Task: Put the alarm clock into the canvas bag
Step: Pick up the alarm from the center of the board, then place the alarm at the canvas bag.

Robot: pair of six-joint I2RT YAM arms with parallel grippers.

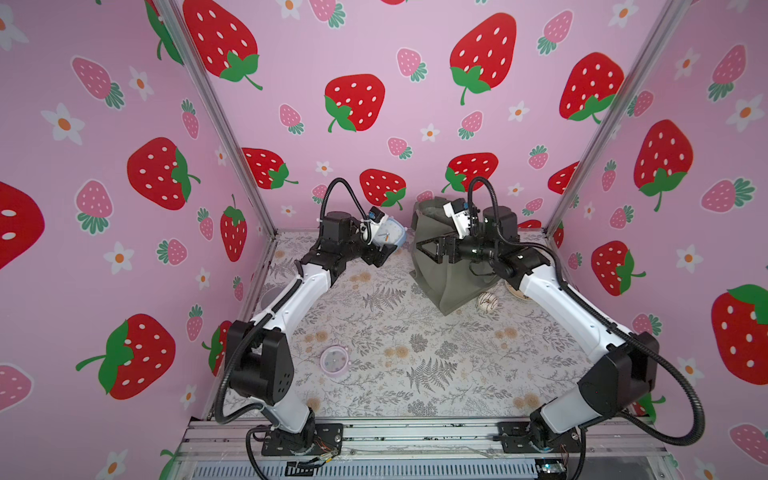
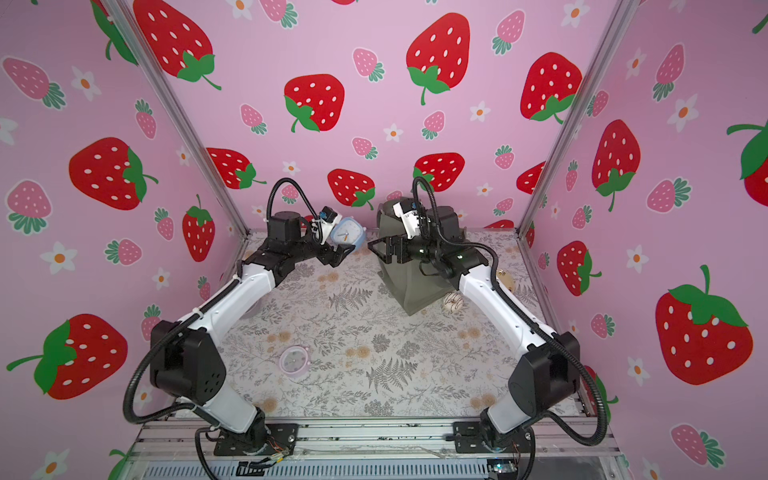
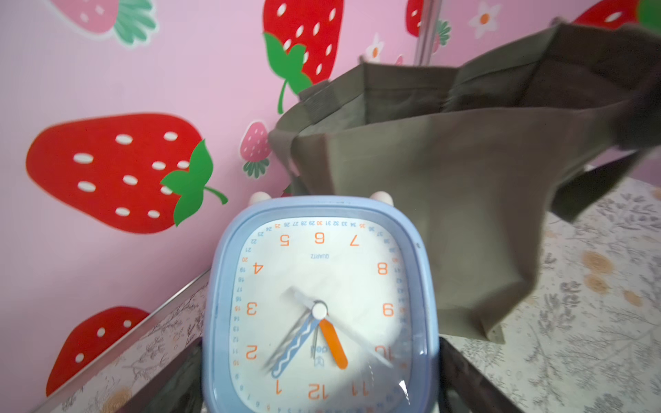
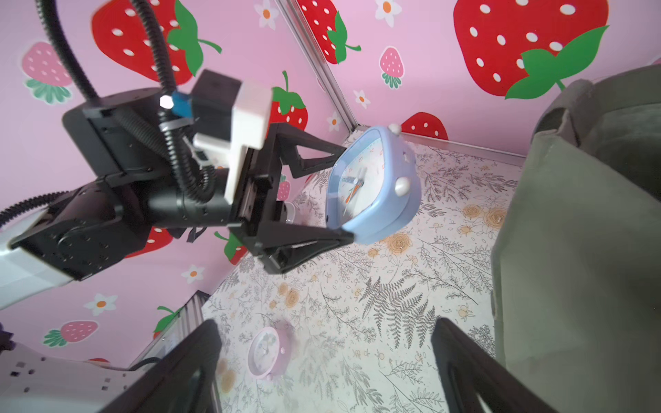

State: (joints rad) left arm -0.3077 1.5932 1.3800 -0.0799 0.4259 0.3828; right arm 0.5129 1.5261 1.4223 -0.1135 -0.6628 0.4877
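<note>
The alarm clock (image 1: 390, 234) (image 2: 347, 233) is light blue and squarish, with a white face and orange numerals. My left gripper (image 1: 384, 243) (image 2: 343, 240) is shut on its two sides and holds it in the air above the back of the table. In the left wrist view the alarm clock (image 3: 318, 286) fills the space between the fingers. The grey-green canvas bag (image 1: 449, 286) (image 2: 409, 291) (image 3: 447, 186) stands just to the right, its mouth open. My right gripper (image 1: 424, 248) (image 2: 376, 248) (image 4: 325, 323) hovers open and empty in front of the canvas bag (image 4: 572, 250).
A round pink clock (image 1: 334, 360) (image 2: 294, 360) (image 4: 268, 352) lies face up on the floral table at front left. A white patterned donut-like thing (image 1: 487, 302) (image 2: 453, 302) and a wooden disc (image 2: 505, 278) sit right of the bag. Strawberry walls close three sides.
</note>
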